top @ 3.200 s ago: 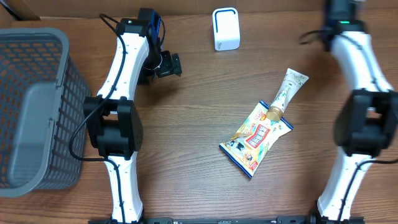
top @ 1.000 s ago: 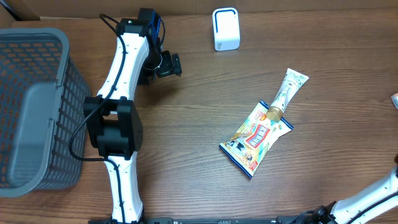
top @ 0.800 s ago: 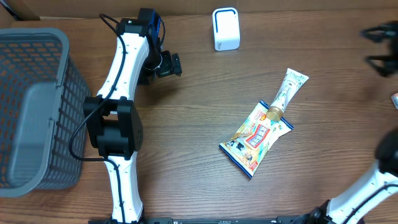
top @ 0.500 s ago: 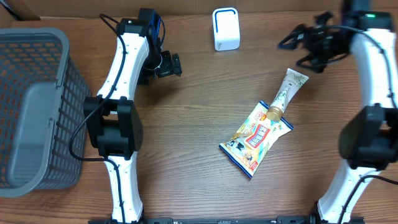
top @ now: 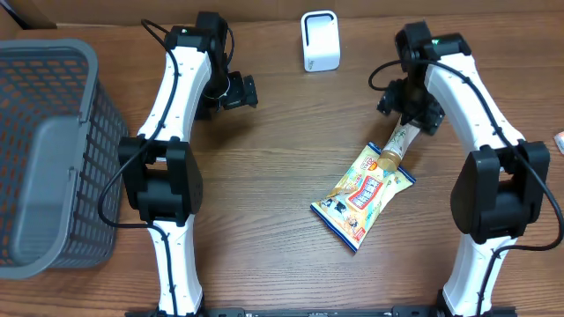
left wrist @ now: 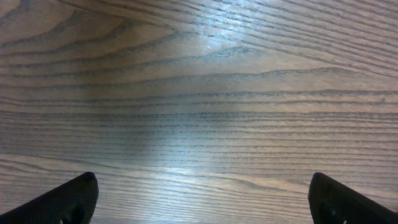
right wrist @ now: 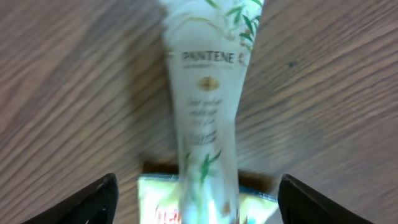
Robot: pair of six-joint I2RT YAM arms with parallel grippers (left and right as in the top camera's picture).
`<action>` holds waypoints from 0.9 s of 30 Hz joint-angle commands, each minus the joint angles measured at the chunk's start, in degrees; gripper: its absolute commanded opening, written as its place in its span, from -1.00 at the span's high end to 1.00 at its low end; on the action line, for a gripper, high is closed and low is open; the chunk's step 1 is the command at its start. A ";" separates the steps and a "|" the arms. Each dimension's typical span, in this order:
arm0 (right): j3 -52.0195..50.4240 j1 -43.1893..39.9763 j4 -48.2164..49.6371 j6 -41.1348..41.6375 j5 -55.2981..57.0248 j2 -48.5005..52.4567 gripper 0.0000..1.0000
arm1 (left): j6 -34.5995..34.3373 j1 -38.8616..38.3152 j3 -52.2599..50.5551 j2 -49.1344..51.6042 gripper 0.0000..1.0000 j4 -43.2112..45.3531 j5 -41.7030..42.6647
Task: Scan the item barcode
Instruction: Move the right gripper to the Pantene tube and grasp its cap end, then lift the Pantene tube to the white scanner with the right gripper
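Near the table's [top: 282, 141] right-hand middle, we see the right gripper [right wrist: 202, 202] poised over the tube [right wrist: 208, 112], which lies flat on the wood. Its jaws stand apart with one finger on either side, and neither touches the tube. The tube's long axis runs from upper right to lower left in the overhead view, so it crosses the line between the fingers at right angles. Its cap end rests on the upper edge of the snack packet [top: 361, 195]. We judge the tube to be the item chosen for scanning, and a closing grip would meet its narrow width. The left gripper [top: 236, 92] is also spread wide and empty. It hangs well apart, over bare wood, so the right arm is clearly nearer. We count two arms, one tube, one packet, one white scanner [top: 320, 40] at the far edge, and one basket [top: 53, 48].
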 commanded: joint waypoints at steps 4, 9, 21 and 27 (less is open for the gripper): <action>-8.57 -1.92 5.84 1.81 0.37 -0.59 -0.55 | -0.13 -0.02 0.17 -0.22 -1.00 0.04 -0.35; -13.55 -1.99 10.93 1.60 0.35 -0.59 -0.48 | -0.13 -0.02 0.17 -0.22 -1.00 0.02 -0.35; -15.41 -2.01 13.46 1.57 0.39 -0.59 0.47 | -0.13 -0.02 0.17 -0.22 -1.00 0.02 -0.35; -12.24 -2.01 12.15 -3.26 0.39 -0.61 0.78 | -0.13 -0.02 0.17 -0.22 -1.00 0.02 -0.35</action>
